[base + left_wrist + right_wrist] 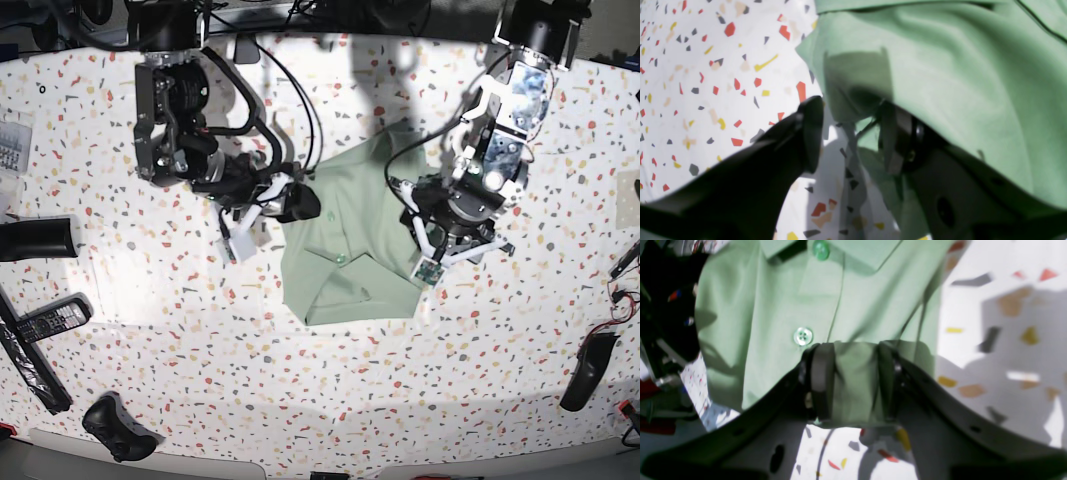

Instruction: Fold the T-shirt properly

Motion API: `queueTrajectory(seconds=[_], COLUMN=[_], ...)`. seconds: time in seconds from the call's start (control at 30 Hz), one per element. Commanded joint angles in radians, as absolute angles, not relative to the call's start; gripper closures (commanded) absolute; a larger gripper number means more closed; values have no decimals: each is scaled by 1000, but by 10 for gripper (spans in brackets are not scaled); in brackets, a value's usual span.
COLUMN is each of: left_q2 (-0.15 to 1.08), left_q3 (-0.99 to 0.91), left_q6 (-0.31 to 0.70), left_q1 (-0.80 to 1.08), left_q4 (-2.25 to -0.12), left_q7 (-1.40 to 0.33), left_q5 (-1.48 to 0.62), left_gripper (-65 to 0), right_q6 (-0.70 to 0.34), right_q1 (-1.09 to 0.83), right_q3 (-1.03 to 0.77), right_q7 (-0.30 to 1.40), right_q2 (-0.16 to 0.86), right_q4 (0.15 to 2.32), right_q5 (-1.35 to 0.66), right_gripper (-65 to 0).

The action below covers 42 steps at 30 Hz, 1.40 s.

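Observation:
The pale green T-shirt (345, 235) lies partly folded in the middle of the speckled table, collar end toward the front. In the right wrist view its button placket (802, 336) and collar show. My right gripper (855, 380) is partly open above the shirt at its left edge in the base view (298, 204). My left gripper (851, 136) is open at the shirt's right edge (412, 218). One finger (893, 140) is under the draped fabric (957, 76) and the other finger (810, 133) is over bare table.
A black cylinder (35, 238), a remote (45, 318), a black strip (30, 365) and a game controller (115, 425) lie at the left and front left. A dark object (585, 370) lies at the right. Cables trail along the back edge.

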<state>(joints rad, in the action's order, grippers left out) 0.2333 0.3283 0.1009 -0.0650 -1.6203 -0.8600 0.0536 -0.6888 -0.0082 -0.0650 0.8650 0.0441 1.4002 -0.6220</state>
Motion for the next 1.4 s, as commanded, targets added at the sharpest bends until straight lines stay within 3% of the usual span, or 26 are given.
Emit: queueTrajectory(seconds=[0.0, 0.13, 0.2, 0.3, 0.5, 0.73, 1.07, 1.23, 1.37], left_q2=[236, 236, 236, 237, 320, 409, 421, 421, 421], left_q3=[327, 327, 327, 327, 306, 126, -197, -325, -382], left_q6=[68, -162, -184, -182, -142, -83, 71, 86, 196], left_q1=[-89, -89, -87, -71, -52, 29, 392, 574, 709], left_q4=[-1636, -1637, -1650, -1714, -1795, -1835, -2125, -2168, -2208], left_q7=[-835, -813, -813, -795, -733, -772, -791, -788, -781], left_q5=[87, 326, 397, 318, 103, -88, -189, -188, -184], left_gripper=[-260, -260, -260, -260, -260, -260, -260, -260, -260], right_q6=[-698, -698, -698, -698, -698, -698, -698, -698, -698], right_q1=[8, 8, 8, 8, -18, -196, -514, -667, -780], right_q3=[-62, -67, -86, -130, -271, -425, -563, -659, -732], right_q7=[852, 833, 828, 830, 878, 890, 917, 918, 968], right_q2=[41, 45, 47, 47, 49, 110, 192, 191, 192], right_q4=[1422, 1489, 1543, 1623, 1745, 1885, 2077, 2142, 2202], right_q5=[-640, -638, -627, -627, -553, -633, -640, -641, -671], right_gripper=[-212, -212, -212, -212, -212, -212, -212, -212, -212])
